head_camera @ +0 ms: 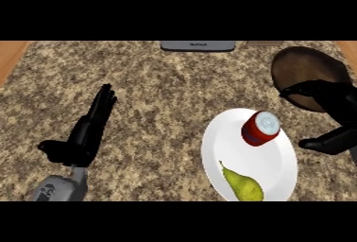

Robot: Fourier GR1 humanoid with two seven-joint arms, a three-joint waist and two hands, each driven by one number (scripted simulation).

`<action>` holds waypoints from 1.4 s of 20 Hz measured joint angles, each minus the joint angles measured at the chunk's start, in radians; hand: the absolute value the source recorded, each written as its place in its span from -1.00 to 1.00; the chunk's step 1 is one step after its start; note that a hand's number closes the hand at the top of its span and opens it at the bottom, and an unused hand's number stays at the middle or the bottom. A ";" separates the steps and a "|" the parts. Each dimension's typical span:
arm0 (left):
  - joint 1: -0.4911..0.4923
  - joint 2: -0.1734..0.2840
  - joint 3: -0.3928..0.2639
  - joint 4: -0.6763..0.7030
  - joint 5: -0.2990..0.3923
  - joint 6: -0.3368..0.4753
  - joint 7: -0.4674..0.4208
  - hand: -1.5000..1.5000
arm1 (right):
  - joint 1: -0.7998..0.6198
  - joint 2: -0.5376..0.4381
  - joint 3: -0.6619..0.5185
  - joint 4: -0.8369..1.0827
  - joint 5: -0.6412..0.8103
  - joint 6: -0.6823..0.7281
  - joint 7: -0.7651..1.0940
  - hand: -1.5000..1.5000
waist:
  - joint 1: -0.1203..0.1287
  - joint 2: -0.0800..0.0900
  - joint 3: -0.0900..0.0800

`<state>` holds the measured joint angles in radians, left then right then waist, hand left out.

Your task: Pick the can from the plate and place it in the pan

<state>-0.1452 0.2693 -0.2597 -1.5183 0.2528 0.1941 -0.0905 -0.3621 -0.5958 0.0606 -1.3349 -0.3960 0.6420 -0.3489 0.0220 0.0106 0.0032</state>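
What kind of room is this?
Probably a kitchen. There is a speckled stone counter, a dark pan and a white plate holding a red can and a pear.

Black left hand [83, 134], black right hand [333, 116], grey forearm [59, 189].

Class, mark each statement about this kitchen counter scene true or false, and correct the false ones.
1. The red can stands on the white plate. True.
2. A pear lies on the same plate. True.
3. The can is already in the pan. False: the pan, at upper right, holds nothing.
4. The left hand grips the can. False: it is open, fingers straight, left of the plate.
5. The right hand is right of the can and does not hold it. True.
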 measured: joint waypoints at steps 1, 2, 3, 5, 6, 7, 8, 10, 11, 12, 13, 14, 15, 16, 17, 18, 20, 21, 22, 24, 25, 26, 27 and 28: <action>0.001 -0.010 -0.012 0.002 -0.011 0.003 -0.012 0.00 | -0.021 -0.028 -0.014 0.040 0.021 0.033 -0.035 -1.00 | 0.003 0.001 0.000; 0.006 -0.016 -0.021 0.001 -0.017 0.000 -0.018 0.00 | -0.043 -0.056 -0.026 0.080 0.043 0.051 -0.056 -1.00 | 0.007 0.002 0.000; 0.014 -0.014 -0.025 -0.005 -0.017 -0.009 -0.025 0.00 | -0.061 -0.085 -0.039 0.114 0.064 0.063 -0.077 -1.00 | 0.011 0.002 0.000; 0.030 -0.023 -0.039 -0.012 -0.032 -0.003 -0.038 0.00 | -0.093 -0.123 -0.041 0.159 0.124 0.065 -0.115 -1.00 | 0.014 0.002 0.000; 0.027 -0.033 -0.048 -0.013 -0.040 0.002 -0.039 0.00 | -0.113 -0.135 -0.031 0.179 0.156 0.061 -0.129 -1.00 | 0.017 0.003 0.000; 0.023 -0.040 -0.055 -0.005 -0.044 -0.001 -0.042 0.00 | -0.142 -0.143 -0.018 0.198 0.183 0.060 -0.131 -1.00 | 0.021 0.004 0.000; 0.029 -0.047 -0.061 -0.001 -0.050 0.002 -0.050 0.00 | -0.164 -0.156 -0.007 0.205 0.203 0.061 -0.132 -1.00 | 0.020 0.003 0.000; 0.031 -0.050 -0.061 0.003 -0.057 0.003 -0.057 0.00 | -0.205 -0.174 0.025 0.207 0.253 0.057 -0.134 -1.00 | 0.019 0.002 -0.001; 0.035 -0.048 -0.061 -0.010 -0.057 0.002 -0.049 0.00 | -0.217 -0.180 0.046 0.204 0.281 0.052 -0.139 -1.00 | 0.019 0.000 -0.001; 0.043 -0.045 -0.063 -0.017 -0.056 -0.002 -0.046 0.00 | -0.233 -0.179 0.069 0.197 0.306 0.048 -0.137 -1.00 | 0.020 -0.001 -0.001; 0.053 -0.045 -0.067 -0.027 -0.059 -0.003 -0.047 0.00 | -0.243 -0.174 0.097 0.193 0.341 0.037 -0.142 -1.00 | 0.022 -0.001 -0.002; 0.063 -0.048 -0.074 -0.036 -0.063 0.000 -0.046 0.00 | -0.256 -0.173 0.122 0.190 0.370 0.032 -0.144 -1.00 | 0.022 -0.002 -0.002; 0.056 -0.055 -0.077 -0.038 -0.068 0.006 -0.040 0.00 | -0.266 -0.177 0.150 0.185 0.404 0.026 -0.148 -1.00 | 0.020 -0.002 -0.002; 0.050 -0.061 -0.077 -0.025 -0.072 0.008 -0.042 0.00 | -0.281 -0.177 0.178 0.182 0.435 0.022 -0.149 -1.00 | 0.019 -0.001 -0.002; 0.051 -0.062 -0.075 -0.016 -0.073 0.006 -0.051 0.00 | -0.296 -0.170 0.210 0.169 0.469 0.013 -0.141 -1.00 | 0.018 -0.001 -0.002; 0.045 -0.066 -0.074 -0.008 -0.077 0.007 -0.056 0.00 | -0.306 -0.173 0.240 0.164 0.504 0.008 -0.148 -1.00 | 0.017 -0.001 -0.002; 0.054 -0.065 -0.071 -0.007 -0.077 0.005 -0.062 0.00 | -0.313 -0.180 0.301 0.141 0.574 -0.009 -0.160 -1.00 | 0.013 -0.002 -0.003; 0.048 -0.064 -0.065 -0.007 -0.075 0.004 -0.056 0.00 | -0.315 -0.169 0.334 0.128 0.612 -0.026 -0.163 -1.00 | 0.011 -0.003 -0.003; 0.056 -0.058 -0.063 -0.014 -0.074 0.001 -0.054 0.00 | -0.319 -0.166 0.363 0.133 0.649 -0.041 -0.178 -1.00 | 0.013 -0.003 -0.003; 0.047 -0.058 -0.056 -0.029 -0.074 0.005 -0.029 0.00 | -0.323 -0.165 0.412 0.120 0.714 -0.064 -0.194 -1.00 | 0.007 -0.005 -0.002; 0.041 -0.059 -0.052 -0.023 -0.074 0.001 -0.028 0.00 | -0.329 -0.160 0.433 0.128 0.750 -0.079 -0.204 -1.00 | 0.005 -0.005 -0.003; 0.047 -0.066 -0.053 -0.016 -0.080 0.005 -0.041 0.00 | -0.324 -0.147 0.453 0.126 0.782 -0.095 -0.204 -1.00 | 0.001 -0.006 -0.003; 0.052 -0.068 -0.047 -0.014 -0.080 0.004 -0.046 0.00 | -0.320 -0.140 0.471 0.134 0.814 -0.110 -0.217 -1.00 | 0.000 -0.006 -0.003; 0.061 -0.062 -0.042 -0.024 -0.077 -0.002 -0.044 0.00 | -0.312 -0.128 0.488 0.142 0.844 -0.123 -0.223 -1.00 | -0.002 -0.007 -0.003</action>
<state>-0.0847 0.2071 -0.3013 -1.5421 0.1754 0.1923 -0.1342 -0.6746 -0.7240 0.5487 -1.1931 0.4481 0.5192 -0.5718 0.0200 0.0038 0.0002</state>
